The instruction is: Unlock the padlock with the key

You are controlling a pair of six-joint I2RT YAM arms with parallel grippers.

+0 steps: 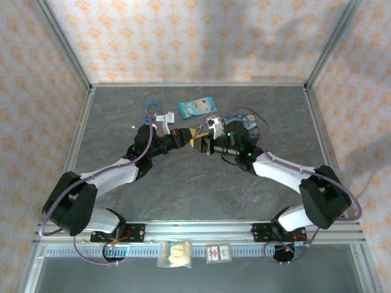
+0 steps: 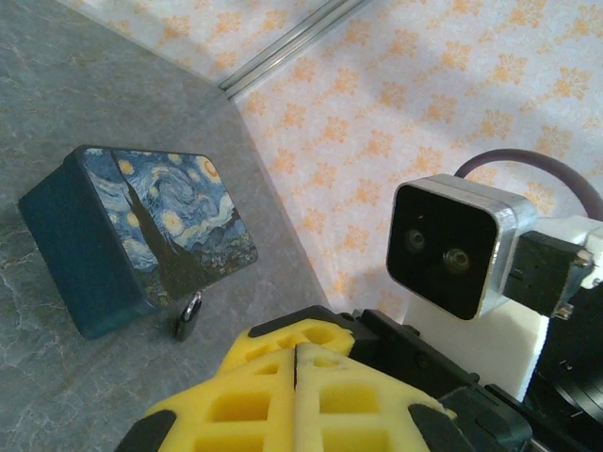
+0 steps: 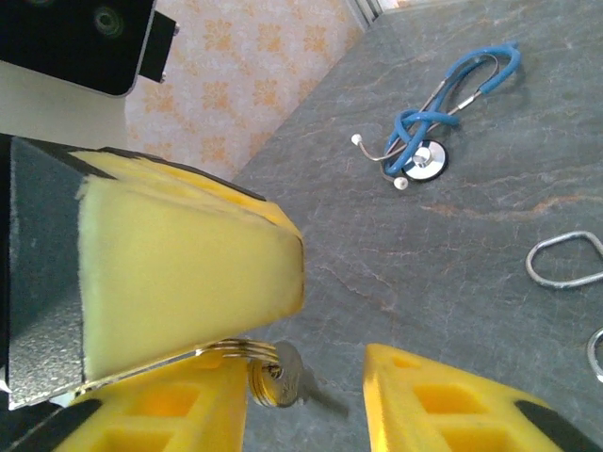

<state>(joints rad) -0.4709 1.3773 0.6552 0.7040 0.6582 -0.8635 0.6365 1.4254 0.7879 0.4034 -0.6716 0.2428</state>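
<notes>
Yellow foam is what I see first: the left gripper (image 2: pixel 296 372) has its two pads pressed fully together. From the right wrist camera, a small silvery metal piece sticks out of their tip. I take it for the key (image 3: pixel 275 375), and it is clamped there above the grey table (image 3: pixel 452 301). The right gripper (image 3: pixel 311 377) has its fingers apart, one on each side of the key, and I cannot tell if either one touches it. In the top view both grippers meet tip to tip just to the left of the painted tin (image 1: pixel 247 125). The padlock (image 2: pixel 188 316), as far as I can tell a tiny dark thing with a loop, lies on the table at the tin's corner that faces the left wrist camera, touching it or almost. The blue stethoscope (image 3: pixel 429 160) lies well apart from the tin, farther left, beyond the left gripper.
</notes>
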